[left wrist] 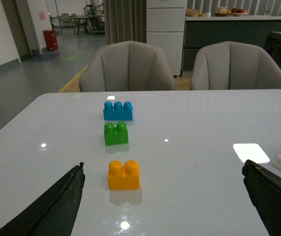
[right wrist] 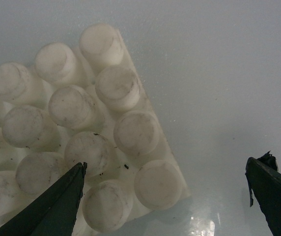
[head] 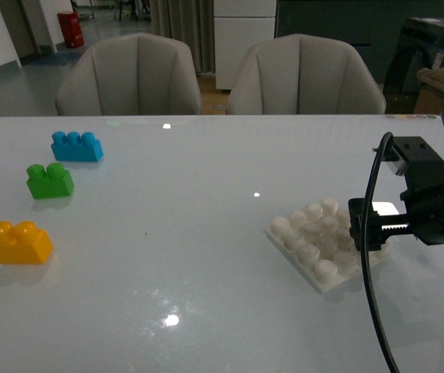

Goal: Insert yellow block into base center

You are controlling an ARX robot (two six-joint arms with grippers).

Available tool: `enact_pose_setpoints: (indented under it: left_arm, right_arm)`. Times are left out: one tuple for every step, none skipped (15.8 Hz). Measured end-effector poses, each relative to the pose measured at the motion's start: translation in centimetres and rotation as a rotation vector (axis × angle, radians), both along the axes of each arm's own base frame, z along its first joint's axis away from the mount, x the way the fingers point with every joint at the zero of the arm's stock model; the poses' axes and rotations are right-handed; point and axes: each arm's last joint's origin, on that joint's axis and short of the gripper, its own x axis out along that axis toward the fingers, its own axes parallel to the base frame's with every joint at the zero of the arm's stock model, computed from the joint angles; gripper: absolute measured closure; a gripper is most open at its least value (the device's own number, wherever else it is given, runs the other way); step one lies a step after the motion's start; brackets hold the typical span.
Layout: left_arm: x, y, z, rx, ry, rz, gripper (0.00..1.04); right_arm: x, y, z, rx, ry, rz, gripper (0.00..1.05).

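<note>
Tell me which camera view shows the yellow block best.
The left wrist view: the yellow block sits near centre, close, both studs and its front face clear. The front view shows it about as large, far to the left. The right wrist view misses it, showing the base instead.

Front view: the right gripper [head: 368, 227] and its arm cover the base's [head: 309, 237] right corner. The arm is cut by the frame edge, and how wide the gripper is spread can't be read against the dark housing. Left wrist view: the base runs off the frame edge with only a few studs showing, and the left gripper [left wrist: 163, 169] shows finger ends [left wrist: 57, 206] only. Right wrist view: base cropped on two sides, one finger [right wrist: 52, 206] overlapping its studs, so no full stud count.
</note>
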Motion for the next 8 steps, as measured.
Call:
enact_pose_setpoints:
  left_arm:
    - [0.00, 0.00, 0.00, 0.000, 0.000, 0.000, 0.07]
    - [0.00, 0.00, 0.00, 0.000, 0.000, 0.000, 0.07]
    - [0.00, 0.00, 0.00, 0.000, 0.000, 0.000, 0.07]
    - [0.00, 0.00, 0.00, 0.000, 0.000, 0.000, 0.07]
    - [0.00, 0.00, 0.00, 0.000, 0.000, 0.000, 0.07]
    - [0.00, 0.00, 0.00, 0.000, 0.000, 0.000, 0.07]
    - [0.00, 0.00, 0.00, 0.000, 0.000, 0.000, 0.07]
    - [0.00, 0.00, 0.00, 0.000, 0.000, 0.000, 0.07]
  right_arm:
    - [0.01, 0.22, -0.27, 0.003, 0.004, 0.004, 0.06]
    - [0.20, 0.26, -0.30, 0.012, 0.002, 0.004, 0.06]
    - [0.36, 0.30, -0.31, 0.015, -0.003, 0.003, 0.06]
    - [0.61, 0.53, -0.31, 0.017, -0.008, 0.005, 0.06]
    - [0.80, 0.53, -0.38, 0.018, -0.009, 0.004, 0.06]
    - [0.86, 0.55, -0.62, 0.028, -0.007, 0.000, 0.06]
    - [0.93, 0.60, -0.71, 0.041, -0.008, -0.003, 0.06]
    - [1.00, 0.65, -0.79, 0.056, -0.019, 0.006, 0.06]
